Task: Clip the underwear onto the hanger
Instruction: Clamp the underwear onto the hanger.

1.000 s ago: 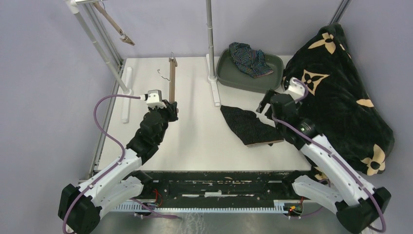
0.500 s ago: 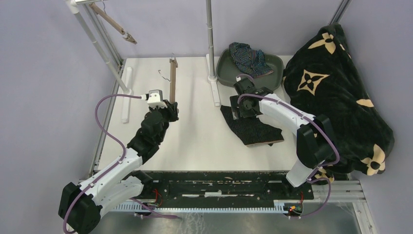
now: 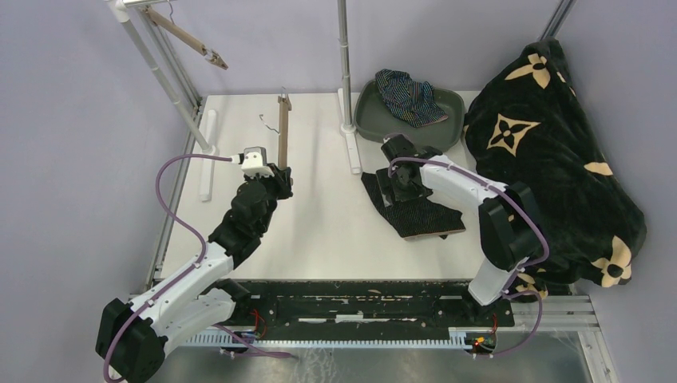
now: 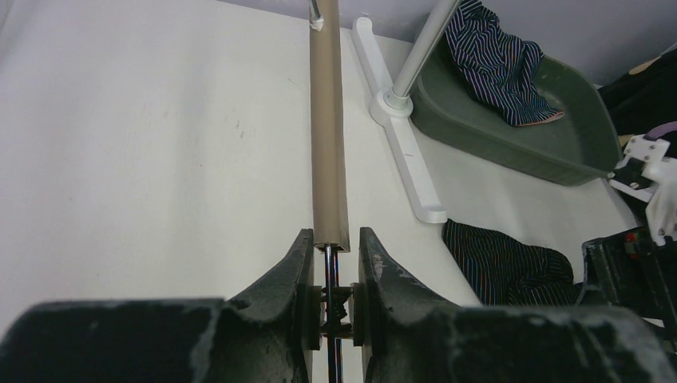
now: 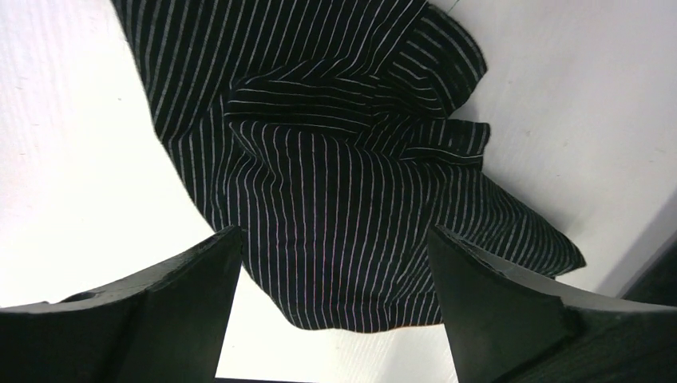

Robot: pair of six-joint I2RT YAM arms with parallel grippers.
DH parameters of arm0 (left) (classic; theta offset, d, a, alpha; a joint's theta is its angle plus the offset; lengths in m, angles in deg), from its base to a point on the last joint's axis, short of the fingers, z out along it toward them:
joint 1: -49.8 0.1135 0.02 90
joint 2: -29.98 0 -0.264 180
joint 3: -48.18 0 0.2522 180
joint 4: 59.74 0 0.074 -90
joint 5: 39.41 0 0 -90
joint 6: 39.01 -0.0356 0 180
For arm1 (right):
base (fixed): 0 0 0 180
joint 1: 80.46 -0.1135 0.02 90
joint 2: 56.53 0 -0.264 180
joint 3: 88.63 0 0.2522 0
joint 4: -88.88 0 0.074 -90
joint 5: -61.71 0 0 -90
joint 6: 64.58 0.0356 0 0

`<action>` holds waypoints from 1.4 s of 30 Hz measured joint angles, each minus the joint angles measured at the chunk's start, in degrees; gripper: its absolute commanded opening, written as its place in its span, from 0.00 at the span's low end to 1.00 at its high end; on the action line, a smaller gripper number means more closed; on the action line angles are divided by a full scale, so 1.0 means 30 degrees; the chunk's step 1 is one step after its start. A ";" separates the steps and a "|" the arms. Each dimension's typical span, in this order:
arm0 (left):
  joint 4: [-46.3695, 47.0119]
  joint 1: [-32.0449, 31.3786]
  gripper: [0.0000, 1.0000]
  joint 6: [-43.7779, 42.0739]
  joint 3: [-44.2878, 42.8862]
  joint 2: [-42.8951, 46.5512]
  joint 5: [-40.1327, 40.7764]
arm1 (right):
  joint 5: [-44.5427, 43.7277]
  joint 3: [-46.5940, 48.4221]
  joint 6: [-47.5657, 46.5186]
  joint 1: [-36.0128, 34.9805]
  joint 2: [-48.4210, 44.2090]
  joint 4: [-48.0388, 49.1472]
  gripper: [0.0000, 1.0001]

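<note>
Wrist views, left jaws clamping hanger [image 4: 329,120], right jaws straddling underwear [image 5: 335,199]

Table [image 3: 319,223] centre free; hanger [image 3: 282,128], pole [image 3: 345,72], tray [image 3: 374,130] stand beyond.

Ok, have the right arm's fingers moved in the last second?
Yes. The right fingers swung left, away from the blanket, and now hang open over the black pinstriped underwear, near the green tray.

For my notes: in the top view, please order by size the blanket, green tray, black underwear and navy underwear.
1. blanket
2. green tray
3. black underwear; the right arm hides part of the underwear
4. navy underwear
</note>
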 measured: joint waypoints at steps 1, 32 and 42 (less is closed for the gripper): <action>0.0000 0.0000 0.03 0.0000 0.0000 0.0000 0.0000 | 0.0051 -0.0087 0.0000 0.0000 0.0219 0.0015 0.94; -0.0073 0.0007 0.03 -0.0007 0.0000 0.0831 0.0488 | -0.0809 -0.5741 1.5934 0.0903 0.0335 1.1460 0.72; -0.0153 0.0007 0.03 -0.0007 0.0000 0.1093 0.0517 | -0.2783 -0.2178 1.2597 -0.0240 -0.0634 1.0178 0.84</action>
